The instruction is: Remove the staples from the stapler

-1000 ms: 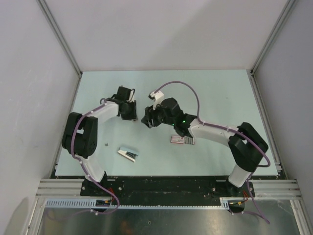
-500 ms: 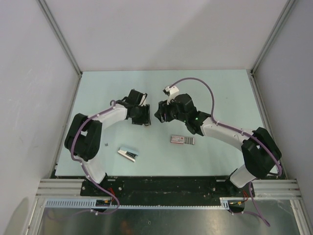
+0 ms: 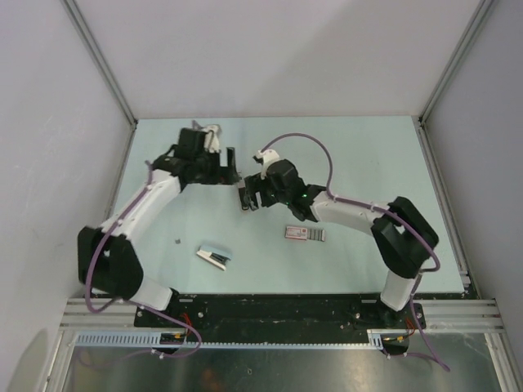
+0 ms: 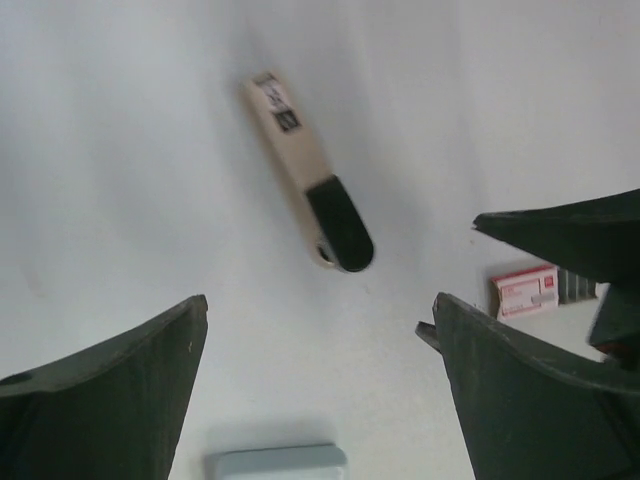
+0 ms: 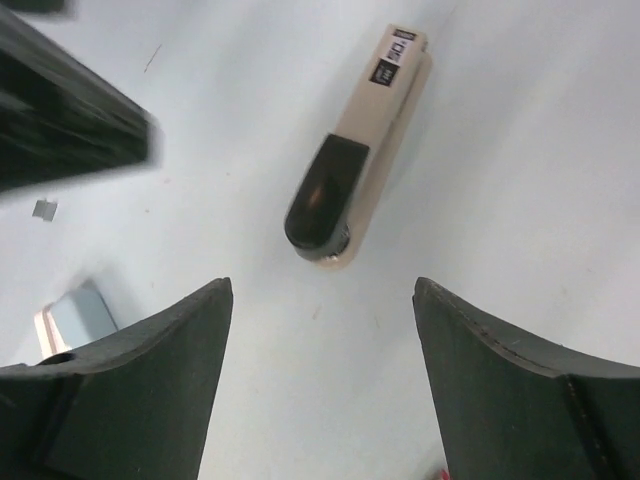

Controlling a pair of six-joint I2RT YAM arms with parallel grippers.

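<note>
Beige body, black end-cap: the stapler (image 4: 308, 175) is seen lying flat and closed on the tabletop (image 4: 120, 150), set on a slant and framed between the fingers in both wrist views. In the overhead view it is partly hidden, between the two claws. The left claw (image 4: 315, 310) is spread wide and empty, held above the stapler. The right claw (image 5: 322, 290) is likewise spread and empty, facing it from the other side, and the two are near each other. A grey strip of staples (image 3: 315, 235) is noted on the tabletop, touching a pink-red box (image 3: 295, 233) and well apart from the stapler. Whether more are loaded cannot be told. Step judged: descent and pinning of the body. This is best done with one claw lowered squarely across the narrow width at mid-length, its jaws turned to match the slant. The other is best kept clear to work the magazine. Collision between the claws is judged the main risk, so the descents should be staggered.
</note>
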